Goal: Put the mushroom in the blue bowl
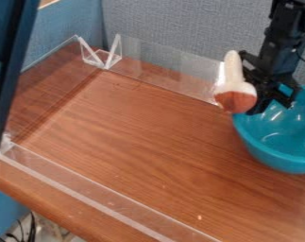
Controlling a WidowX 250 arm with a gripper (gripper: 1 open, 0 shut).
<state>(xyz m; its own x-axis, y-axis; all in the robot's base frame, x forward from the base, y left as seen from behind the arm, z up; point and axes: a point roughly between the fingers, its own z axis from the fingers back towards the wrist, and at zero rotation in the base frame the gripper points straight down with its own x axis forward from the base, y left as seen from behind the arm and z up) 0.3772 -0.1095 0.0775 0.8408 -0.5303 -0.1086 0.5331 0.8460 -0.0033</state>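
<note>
Far left of the gripper [265,87], at the picture's edge, I see a dark blue post [6,85]; it's blurred and I can't tell what it is. Next comes a clear plastic fence [155,59] rimming the wooden tabletop [117,132], with its back corner well left of the gripper and further back. The tabletop stretches left of and below the gripper.

Then the mushroom [233,80]: off the table, pinched at the gripper's left side, reddish cap down, cream stem pointing up, slightly tilted. The gripper points down with its black fingers clamped on the mushroom. They're too dark and blurry for me to see the exact contact spots. The mushroom hangs over the left rim of the blue bowl [287,142], apart from it as far as I can see. The bowl sits on the tabletop below and slightly right of the gripper, cut off by the right edge.
</note>
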